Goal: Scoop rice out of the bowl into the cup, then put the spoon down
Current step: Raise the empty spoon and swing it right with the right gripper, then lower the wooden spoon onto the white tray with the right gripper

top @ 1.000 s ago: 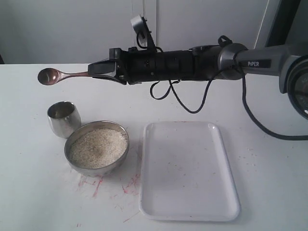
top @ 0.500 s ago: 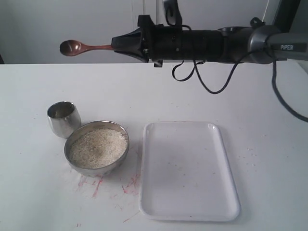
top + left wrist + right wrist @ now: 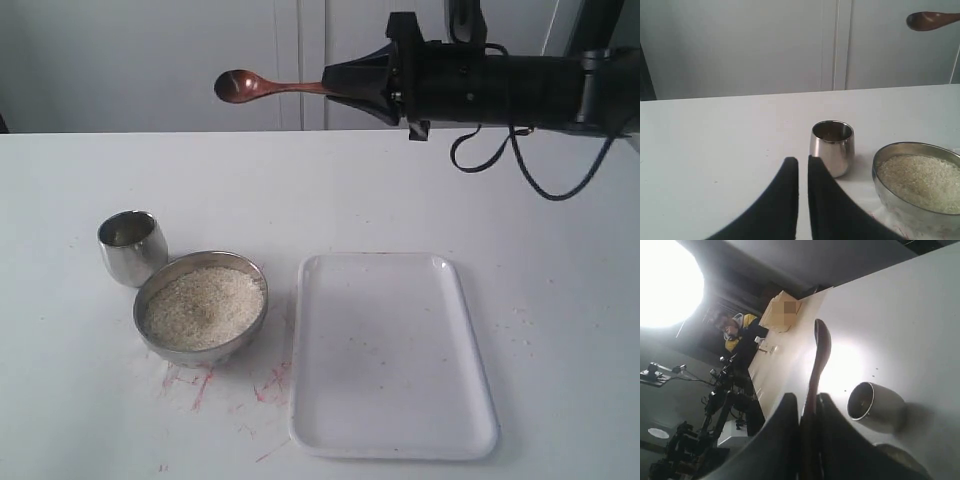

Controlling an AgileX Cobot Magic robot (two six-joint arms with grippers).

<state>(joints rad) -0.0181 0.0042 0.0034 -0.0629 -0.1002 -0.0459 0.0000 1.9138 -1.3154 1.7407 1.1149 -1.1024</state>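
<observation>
Right end effector (image 3: 335,88) has gone up and right over the last second, taking the wooden spoon (image 3: 262,87) away from over the cup (image 3: 133,247). It's pinching the handle, spoon roughly level, high above the surface (image 3: 80,420). Rice (image 3: 203,306) sits in the steel bowl (image 3: 200,357), just beside the cup. Left end effector (image 3: 803,170) is slightly open, empty, near the cup.

Left gripper (image 3: 802,161) hovering over table (image 3: 715,140), fingers nearly touching, gripping nothing. Cup (image 3: 832,147) standing just ahead, bowl (image 3: 892,207) beside it holding rice (image 3: 920,180). Spoon (image 3: 932,20) hanging high.
</observation>
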